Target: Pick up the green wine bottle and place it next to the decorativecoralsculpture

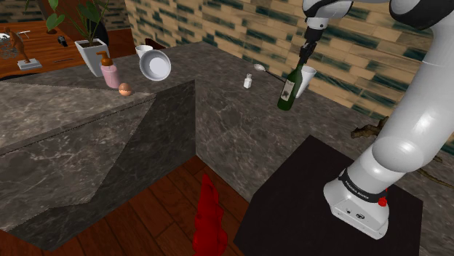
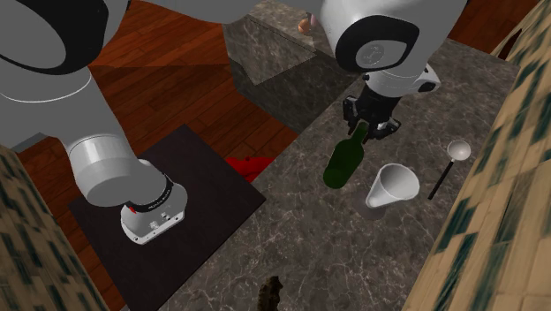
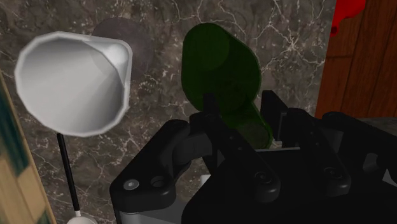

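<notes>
So the green wine bottle (image 1: pixel 289 92) hangs straight below the end effector (image 1: pixel 307 52), which has its fingers clamped on the bottle's neck. The bottle is upright, with its base under the end effector. It's over the dark marble table, but I can't tell if the base is touching the top or just off it.

Just beside the bottle, on the tiled-wall side of the end effector, there's a white cone-shaped cup (image 1: pixel 308 78). It stands apart from the glass, not touching it. A bit farther from the end effector that way lies a long-handled spoon (image 2: pixel 449 161), and a small white shaker (image 1: pixel 247 81) sits near it.

Well away from the end effector, at the table's far corner, sit a white bowl (image 1: pixel 155 65), a pink pump bottle (image 1: pixel 110 73), an egg (image 1: pixel 125 90) and a potted plant (image 1: pixel 91 52).

A brown branchy piece (image 1: pixel 367 131) lies on the table back toward the arm's stand (image 1: pixel 320 196). A red spiky shape (image 1: pixel 209 218) is down on the wooden floor (image 1: pixel 153 218), beside the stand.
</notes>
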You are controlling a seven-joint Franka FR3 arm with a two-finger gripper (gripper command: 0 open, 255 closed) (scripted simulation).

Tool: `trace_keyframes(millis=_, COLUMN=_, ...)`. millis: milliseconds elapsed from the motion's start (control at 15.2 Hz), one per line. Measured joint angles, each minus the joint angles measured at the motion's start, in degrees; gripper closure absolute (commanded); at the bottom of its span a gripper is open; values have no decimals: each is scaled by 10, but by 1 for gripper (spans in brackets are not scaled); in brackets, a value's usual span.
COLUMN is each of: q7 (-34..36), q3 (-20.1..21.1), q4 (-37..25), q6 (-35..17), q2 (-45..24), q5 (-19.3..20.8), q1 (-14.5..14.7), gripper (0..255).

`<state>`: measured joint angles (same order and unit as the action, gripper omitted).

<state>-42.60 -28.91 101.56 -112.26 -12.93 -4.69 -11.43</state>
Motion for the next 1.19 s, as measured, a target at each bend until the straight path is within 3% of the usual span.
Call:
trace_keyframes(millis=528, q7=1, q3=0, q4=-2, q6=3, q2=1, q5=1, q1=0, gripper=255)
trace_keyframes(millis=1188, q7=3, q3=-3, q4=-63, q6=74, q2=12, q5=8, q1=-1, gripper=255)
